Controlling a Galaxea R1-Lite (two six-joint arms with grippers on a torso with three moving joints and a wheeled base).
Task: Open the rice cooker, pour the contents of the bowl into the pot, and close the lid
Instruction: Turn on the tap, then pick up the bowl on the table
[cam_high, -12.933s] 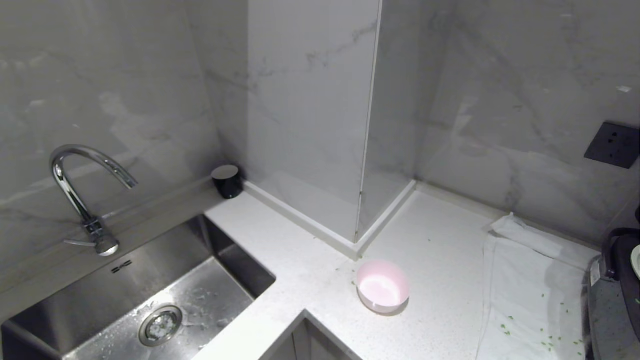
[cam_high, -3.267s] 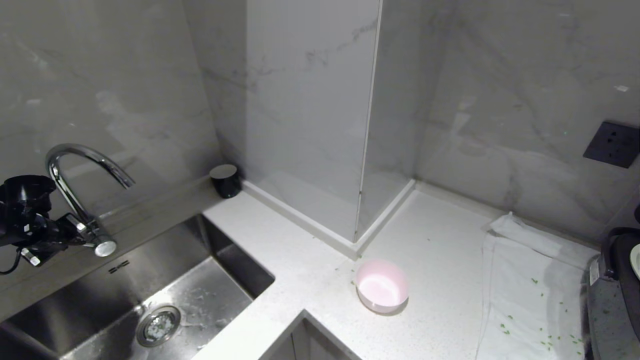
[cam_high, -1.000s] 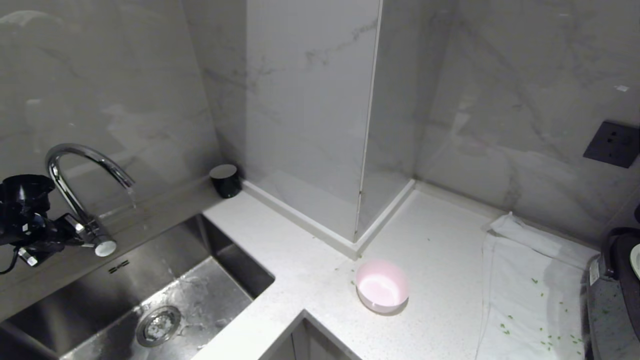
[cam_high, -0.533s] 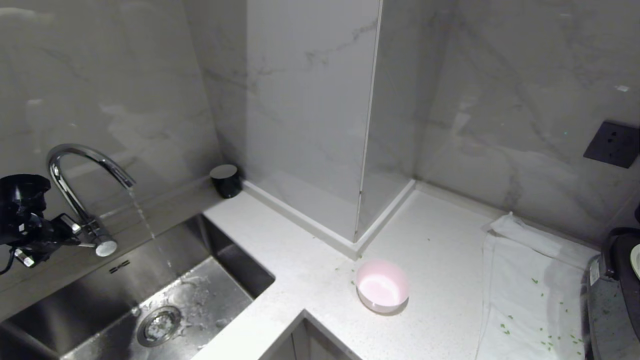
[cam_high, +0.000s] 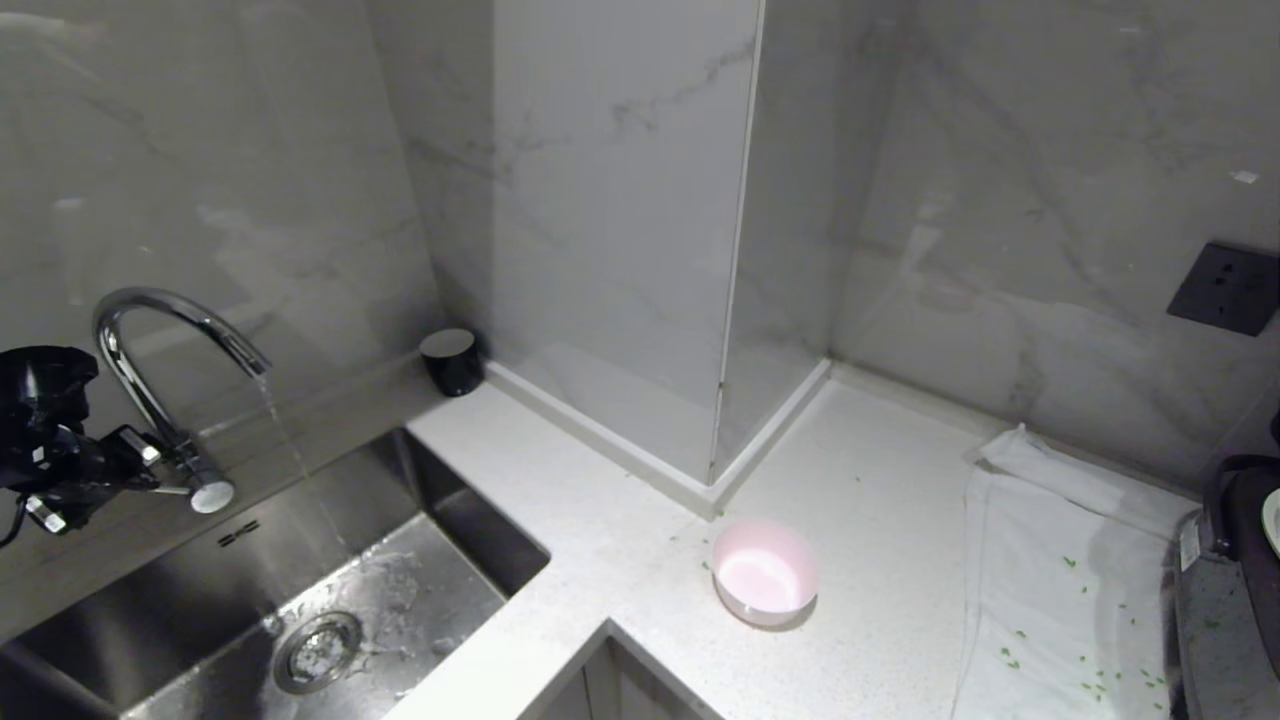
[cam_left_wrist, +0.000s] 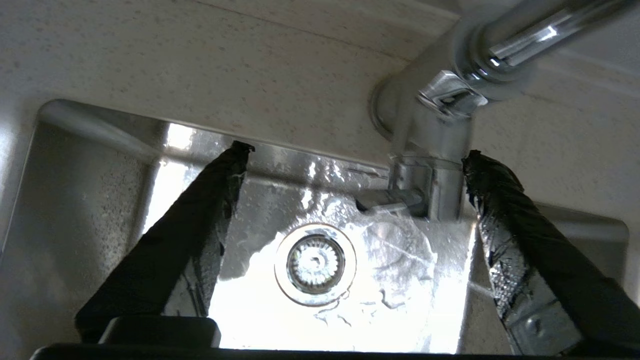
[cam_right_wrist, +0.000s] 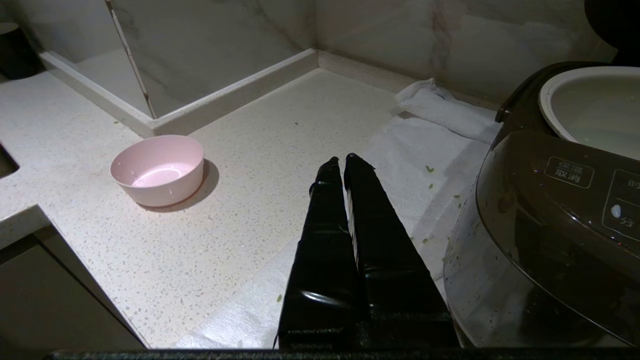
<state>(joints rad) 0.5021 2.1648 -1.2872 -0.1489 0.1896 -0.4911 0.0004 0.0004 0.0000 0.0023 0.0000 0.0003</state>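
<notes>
Left gripper (cam_left_wrist: 357, 155), black two-finger type, is positioned at the base of the curved chrome faucet (cam_high: 170, 385) on the rear ledge of the rectangular stainless-steel sink (cam_high: 200, 560); its jaws stand wide apart and grip nothing; in the left wrist view one finger (cam_left_wrist: 505, 220) lies just beside the faucet's chrome lever block (cam_left_wrist: 422, 192), and whether it touches cannot be told; the other finger is well apart from it over the basin. A thin stream of water (cam_high: 285, 440) falls from the spout into the sink near the round drain strainer (cam_high: 320, 648).

Right gripper (cam_right_wrist: 344, 161) hangs over the white speckled countertop (cam_high: 880, 500) with its black fingers pressed together, holding nothing; it is not in the head view.

The small round bowl (cam_high: 765, 572), pale pink outside, stands upright on the countertop between the sink and the white cloth (cam_high: 1050, 590); no contents show inside it. Small chopped green bits (cam_high: 1090, 680) lie scattered on the cloth. The dark brown-grey rice cooker (cam_right_wrist: 550, 225) stands on the cloth's far edge, beside the right gripper; its off-white inner pot (cam_right_wrist: 590, 107) is exposed; the lid itself cannot be made out clearly.

A small black cylindrical cup (cam_high: 452, 362) stands at the wall corner behind the sink; a dark wall socket (cam_high: 1226, 288) is mounted on the marble wall at right.
</notes>
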